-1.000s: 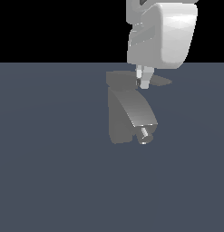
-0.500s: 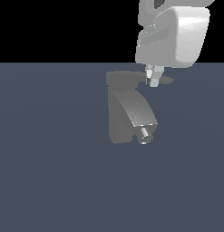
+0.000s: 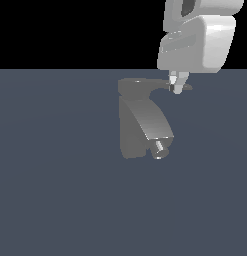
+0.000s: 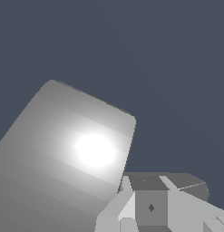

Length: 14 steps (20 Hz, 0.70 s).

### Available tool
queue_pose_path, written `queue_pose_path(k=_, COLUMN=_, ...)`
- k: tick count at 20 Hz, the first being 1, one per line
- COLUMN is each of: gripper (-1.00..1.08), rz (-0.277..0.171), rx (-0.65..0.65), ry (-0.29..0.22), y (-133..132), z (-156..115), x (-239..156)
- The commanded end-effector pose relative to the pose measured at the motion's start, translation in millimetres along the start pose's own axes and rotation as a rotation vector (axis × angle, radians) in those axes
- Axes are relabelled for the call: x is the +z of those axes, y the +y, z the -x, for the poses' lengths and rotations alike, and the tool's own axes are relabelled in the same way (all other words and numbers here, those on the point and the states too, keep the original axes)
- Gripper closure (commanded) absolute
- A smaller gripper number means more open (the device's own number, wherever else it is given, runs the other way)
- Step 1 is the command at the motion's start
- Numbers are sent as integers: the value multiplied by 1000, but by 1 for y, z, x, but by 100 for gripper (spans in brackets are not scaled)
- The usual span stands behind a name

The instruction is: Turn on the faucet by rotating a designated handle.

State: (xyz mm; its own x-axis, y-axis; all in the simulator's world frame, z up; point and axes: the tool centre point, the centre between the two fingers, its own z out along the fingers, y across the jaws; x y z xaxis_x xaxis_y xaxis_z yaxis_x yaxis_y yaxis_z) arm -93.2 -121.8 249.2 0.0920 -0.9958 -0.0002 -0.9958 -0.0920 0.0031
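Moved: gripper (image 3: 178, 86) slid toward the exterior view's right, along the handle (image 3: 165, 86).
Jaws: nearly closed at the handle's tip; grip unclear.
Faucet (image 3: 143, 120): grey, blocky, shiny nozzle (image 3: 160, 148).

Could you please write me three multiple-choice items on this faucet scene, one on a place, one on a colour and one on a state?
1. Where is the gripper?
A. at the handle's tip
B. at the nozzle
C. on the floor

2. What colour is the faucet?
A. red
B. grey
C. gold

3. How does the handle lie?
A. pointing straight up
B. broken off
C. roughly flat, reaching toward the exterior view's right

Answers: 1 A, the fingertips meet the blade's far end; 2 B, body and spout are grey; 3 C, the blade runs sideways from the top cap.
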Motion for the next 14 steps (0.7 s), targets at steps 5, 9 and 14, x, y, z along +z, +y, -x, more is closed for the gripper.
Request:
queue_pose_path(k=5, gripper=108, rz=-3, rx=10, ry=1, y=-16, z=-24, x=0)
queue_pose_path(k=9, gripper=108, rz=-3, rx=13, ry=0, y=-25, z=-36, x=0)
queue_pose_path(k=14, gripper=108, rz=-3, rx=16, ry=0, y=-34, z=-48, x=0)
